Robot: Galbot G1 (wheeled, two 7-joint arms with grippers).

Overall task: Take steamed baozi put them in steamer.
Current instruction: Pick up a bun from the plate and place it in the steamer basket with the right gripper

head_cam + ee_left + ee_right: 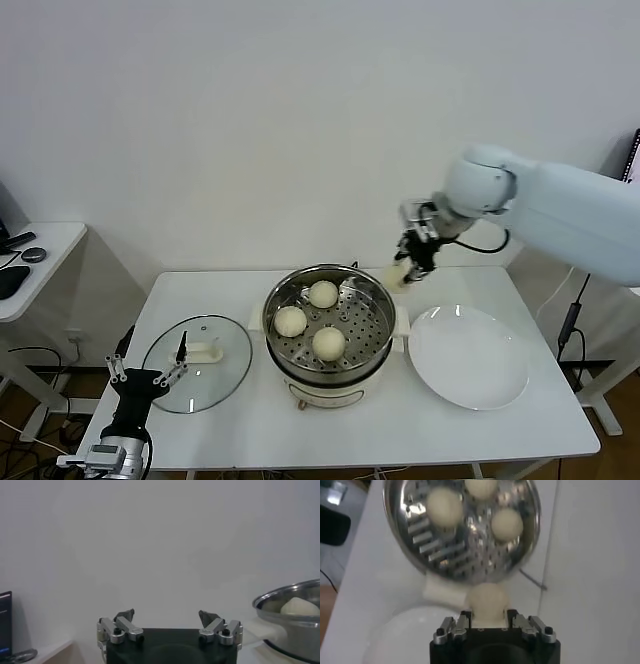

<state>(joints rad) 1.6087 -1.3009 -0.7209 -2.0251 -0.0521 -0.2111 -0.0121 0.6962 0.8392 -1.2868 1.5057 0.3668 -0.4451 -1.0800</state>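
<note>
Three cream-white baozi lie on the perforated tray of the steel steamer (pixel 378 300) at the table's middle: one (pixel 323 293) at the back, one (pixel 290 320) on the left, one (pixel 329 342) in front. A fourth baozi (pixel 399 276) hangs in the air just past the steamer's right rim, and my right gripper (pixel 405 272) is shut on it. In the right wrist view that baozi (pixel 487 600) sits between the fingers, with the steamer (pixel 520 562) beyond. My left gripper (pixel 148 374) rests open and empty low at the table's front left; its fingers (pixel 126 615) stand wide apart.
A round glass lid (pixel 232 370) with a white handle lies left of the steamer. A bare white plate (pixel 468 356) lies to the steamer's right. A side table (pixel 50 240) with dark items stands at far left.
</note>
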